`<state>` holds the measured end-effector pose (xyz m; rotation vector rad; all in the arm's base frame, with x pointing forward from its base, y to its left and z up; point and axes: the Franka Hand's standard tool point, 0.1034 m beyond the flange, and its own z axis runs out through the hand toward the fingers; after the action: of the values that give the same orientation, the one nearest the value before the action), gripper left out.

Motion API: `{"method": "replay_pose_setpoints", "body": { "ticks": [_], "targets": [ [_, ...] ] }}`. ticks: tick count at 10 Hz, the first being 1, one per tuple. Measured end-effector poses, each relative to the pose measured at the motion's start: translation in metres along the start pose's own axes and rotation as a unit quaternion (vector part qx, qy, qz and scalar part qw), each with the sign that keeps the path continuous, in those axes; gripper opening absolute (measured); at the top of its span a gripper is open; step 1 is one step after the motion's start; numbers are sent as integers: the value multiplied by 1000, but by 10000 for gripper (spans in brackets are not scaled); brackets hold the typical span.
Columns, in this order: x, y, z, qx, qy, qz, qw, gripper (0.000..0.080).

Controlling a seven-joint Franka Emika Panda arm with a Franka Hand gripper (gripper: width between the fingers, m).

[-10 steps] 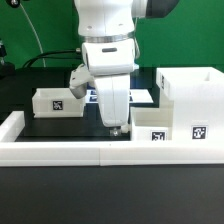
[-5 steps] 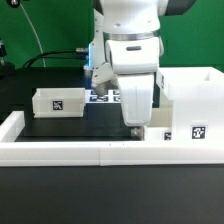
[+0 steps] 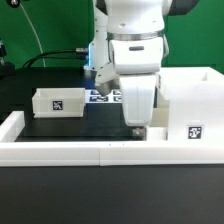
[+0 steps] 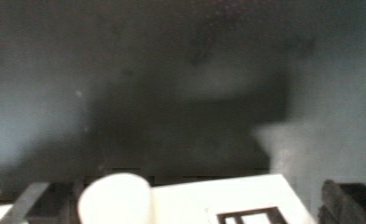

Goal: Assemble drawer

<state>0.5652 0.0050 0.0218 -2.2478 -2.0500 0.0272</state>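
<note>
Wrist view shows me the gripper [image 3: 137, 126] with its fingers [image 4: 27, 203] apart, 1 either side of the drawer's small white plastic open-top tray [image 4: 198, 195]. Outward, that tray sits just beside the tall white box-shaped housing [image 3: 195, 95]; the 2nd tray [image 3: 58, 101] lies well apart, toward the exterior view's left.

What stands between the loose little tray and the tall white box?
The robot's own hand and the other small tray, the hand hanging low beside the drawer housing. Further back, a white sheet with black markers also lies between the loose tray and it.
</note>
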Motion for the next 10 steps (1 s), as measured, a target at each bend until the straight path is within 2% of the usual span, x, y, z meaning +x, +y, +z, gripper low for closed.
{"method": "replay_pose_setpoints", "body": {
  "ticks": [4, 6, 8, 10],
  "targets": [
    [-24, -2, -3, 0, 1, 16, 1000, 649],
    [-27, -5, 4, 6, 2, 20, 1000, 649],
    [-31, -5, 12, 6, 4, 24, 1000, 649],
    [-33, 12, 10, 8, 4, 26, 1000, 649]
  ]
}}
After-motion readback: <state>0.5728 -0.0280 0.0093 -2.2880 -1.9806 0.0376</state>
